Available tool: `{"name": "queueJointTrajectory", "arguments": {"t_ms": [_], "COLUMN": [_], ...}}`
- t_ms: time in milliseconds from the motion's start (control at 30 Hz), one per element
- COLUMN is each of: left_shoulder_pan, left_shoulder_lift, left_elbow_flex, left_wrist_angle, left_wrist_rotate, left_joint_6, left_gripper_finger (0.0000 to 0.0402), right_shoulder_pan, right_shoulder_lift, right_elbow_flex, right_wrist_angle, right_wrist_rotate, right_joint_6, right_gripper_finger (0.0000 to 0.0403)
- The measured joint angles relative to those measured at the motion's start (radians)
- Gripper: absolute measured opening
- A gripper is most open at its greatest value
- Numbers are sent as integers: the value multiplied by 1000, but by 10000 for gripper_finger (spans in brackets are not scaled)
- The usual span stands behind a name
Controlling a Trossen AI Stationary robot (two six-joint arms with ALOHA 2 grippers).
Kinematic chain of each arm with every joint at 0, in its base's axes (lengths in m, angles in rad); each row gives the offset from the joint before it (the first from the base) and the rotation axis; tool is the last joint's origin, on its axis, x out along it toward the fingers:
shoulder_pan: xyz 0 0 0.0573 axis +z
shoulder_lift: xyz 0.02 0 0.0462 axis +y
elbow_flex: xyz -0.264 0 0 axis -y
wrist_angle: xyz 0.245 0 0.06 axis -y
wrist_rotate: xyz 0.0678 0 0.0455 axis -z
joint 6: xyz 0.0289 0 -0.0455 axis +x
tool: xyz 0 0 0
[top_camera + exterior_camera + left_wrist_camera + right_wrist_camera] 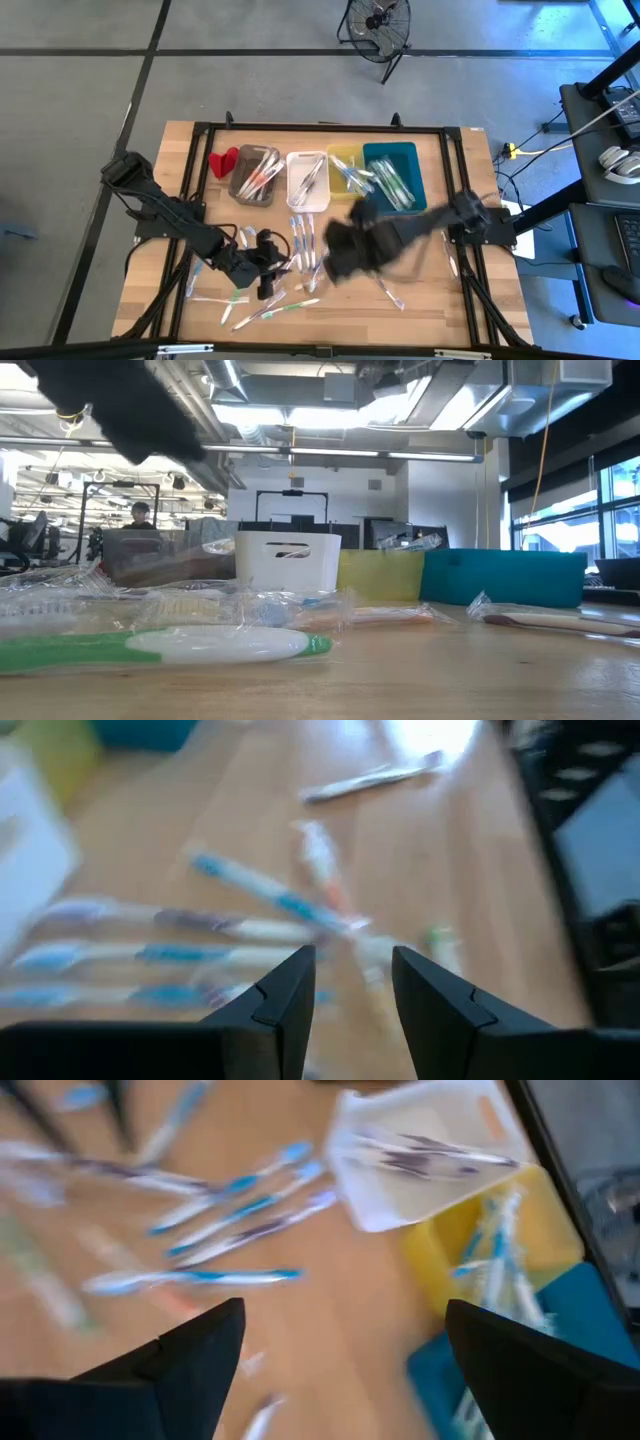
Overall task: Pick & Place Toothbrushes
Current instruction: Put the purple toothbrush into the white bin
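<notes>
Over the table's middle, the right gripper (335,255) hangs with jaws spread wide and nothing between them (its wrist view shows bare wood, loose brushes and bins below). The left gripper (266,272) sits low at the front-left, jaws partly apart, nothing visibly held. The toothbrushes (300,240) lie scattered across the front of the table; more are already in the grey bin (255,175), white bin (306,179), yellow bin (345,170) and teal bin (392,172).

Risks, imo: the loose brushes lie close together, some overlapping, so a grab may take two or flick a neighbour away. The grippers are near each other; arms could clash.
</notes>
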Motion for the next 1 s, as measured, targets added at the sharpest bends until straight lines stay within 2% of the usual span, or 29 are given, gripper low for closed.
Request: {"name": "queueJointTrajectory", "arguments": {"t_ms": [100,233,433,533,667,900,1000], "left_shoulder_pan": [2,-14,-5,9,36,97,124], "left_shoulder_lift": [13,24,47,73,135,258,284], "left_elbow_flex": [28,111,273,352,420,431,430], "left_wrist_angle": [53,32,-278,-453,-605,-693,-687], "left_wrist_rotate": [49,52,46,45,86,216,283], "left_joint_6": [105,196,119,26,-83,-268,-303], "left_gripper_finger": [130,130,130,130,130,130,130], "right_shoulder_pan": [130,277,404,430,439,435,428], "right_shoulder_lift": [-1,-1,0,0,0,0,0], "right_elbow_flex": [-8,-27,-97,-119,-144,-170,-176], "right_wrist_angle": [-1,0,0,0,0,-1,-1], "right_wrist_rotate": [92,189,259,307,331,336,339], "right_joint_6": [108,241,362,372,371,361,346], "right_gripper_finger": [343,339,344,350,356,357,353]}}
